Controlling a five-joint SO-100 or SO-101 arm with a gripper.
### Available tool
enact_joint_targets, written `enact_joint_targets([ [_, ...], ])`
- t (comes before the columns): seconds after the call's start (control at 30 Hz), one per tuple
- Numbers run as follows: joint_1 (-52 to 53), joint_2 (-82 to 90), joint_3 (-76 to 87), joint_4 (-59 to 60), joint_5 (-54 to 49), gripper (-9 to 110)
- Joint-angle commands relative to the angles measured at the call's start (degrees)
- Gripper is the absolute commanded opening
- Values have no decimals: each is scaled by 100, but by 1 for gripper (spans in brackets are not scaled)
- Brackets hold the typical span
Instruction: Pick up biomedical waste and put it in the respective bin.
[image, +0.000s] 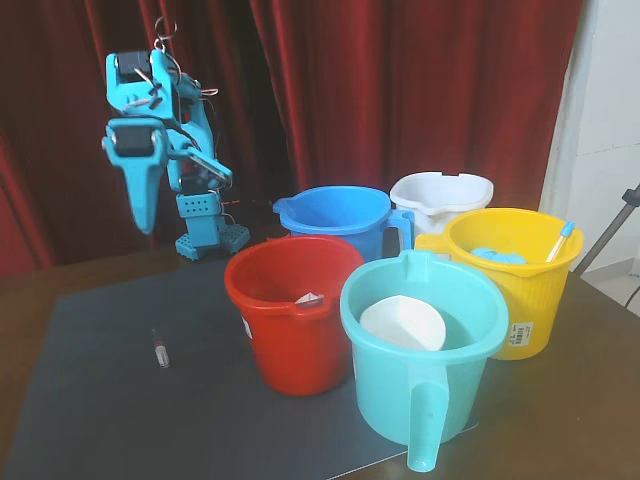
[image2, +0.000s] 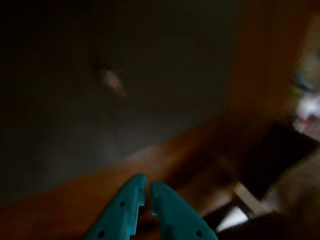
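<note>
Closed with nothing between its fingers, the turquoise gripper hangs high above the far-left part of the table, its two tips pressed nearly together in the wrist view. Its target, the vial, lies flat on the dark grey mat at the near left, well apart from the gripper and standing clear of every bucket; in the wrist view it shows only as a blurred pale smear. To its right sits the red bucket, the nearest container, with the teal bucket further right and nearer still, a white cup-like piece inside it. Behind those stand the blue bucket, the white bucket and, far right, the yellow bucket with a blue-tipped stick leaning on its rim. The arm is folded up over its base at the far left, wrist bent so the fingers point steeply down. As for risks: the vial is small, round and likely slick, so a descent slightly off line could nudge it into rolling across the mat, or the jaws could close on its edge and squirt it away. Carrying it over the crowded buckets, a loose pinch could drop it into the wrong one.
</note>
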Motion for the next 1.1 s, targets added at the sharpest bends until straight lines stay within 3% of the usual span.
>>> enact_joint_targets([
  [0.0,53,-721,-483,123,-62,0],
  [0.33,62,-1187,-466,-246,-70,0],
  [0.7,79,-1951,-246,-1415,-62,0],
  [0.83,466,-2145,-255,-1661,-62,1],
  [1.07,615,-2171,-229,-1617,0,16],
])
